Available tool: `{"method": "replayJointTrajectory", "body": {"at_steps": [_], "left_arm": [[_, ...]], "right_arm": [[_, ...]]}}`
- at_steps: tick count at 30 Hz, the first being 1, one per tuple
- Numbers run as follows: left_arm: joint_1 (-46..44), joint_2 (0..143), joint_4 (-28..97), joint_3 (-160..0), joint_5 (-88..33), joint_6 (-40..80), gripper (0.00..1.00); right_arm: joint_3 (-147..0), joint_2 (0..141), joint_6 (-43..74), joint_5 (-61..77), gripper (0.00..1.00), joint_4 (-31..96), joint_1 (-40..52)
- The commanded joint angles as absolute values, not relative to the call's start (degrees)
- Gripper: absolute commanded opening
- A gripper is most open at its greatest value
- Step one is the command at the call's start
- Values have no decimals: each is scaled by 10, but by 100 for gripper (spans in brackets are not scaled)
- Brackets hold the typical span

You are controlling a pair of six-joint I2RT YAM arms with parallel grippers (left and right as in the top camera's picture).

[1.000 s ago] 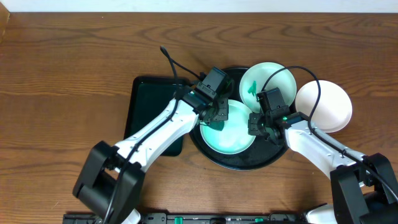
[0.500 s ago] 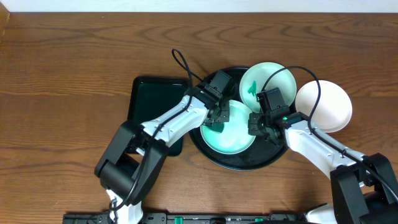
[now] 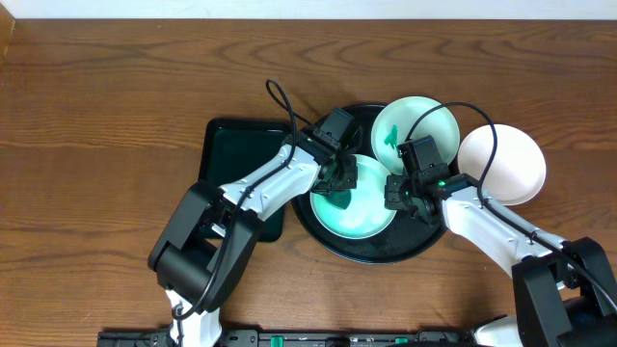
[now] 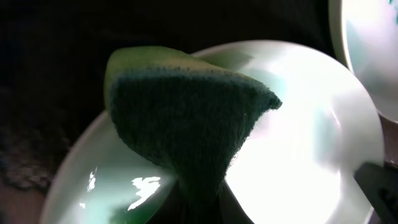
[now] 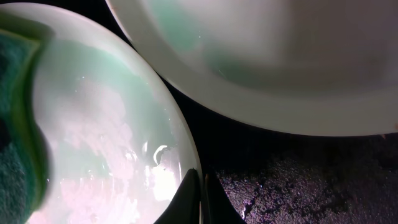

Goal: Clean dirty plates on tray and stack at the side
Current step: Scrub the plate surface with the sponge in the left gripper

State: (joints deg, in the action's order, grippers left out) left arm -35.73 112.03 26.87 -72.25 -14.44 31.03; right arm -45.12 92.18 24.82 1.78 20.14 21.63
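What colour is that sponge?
Sponge: dark green face, yellow-green back; left wrist view shows it best.

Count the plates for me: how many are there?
3. The first plate lies central in the black tray, under the sponge; the second plate sits at the tray's far-right rim; the third plate rests on the table beside the tray. None seems hidden.

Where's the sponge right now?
The sponge fills the left wrist view, pinched in the left hand, against the left side of the front plate in the black tray.
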Motion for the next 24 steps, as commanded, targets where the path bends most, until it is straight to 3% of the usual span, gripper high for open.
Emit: {"method": "replayJointTrajectory", "body": {"at_steps": [1,11,24], "left_arm": [[-372,1144,278,-718,-249,304,7],[-371,1070,273,-718,-258,299,7],[-371,1018,328,-718,-100,345,7]], "right_arm": [[-447,926,246,20,1,201,218],[-447,926,246,20,1,201,218],[-447,926,246,39,1,201,219]]}}
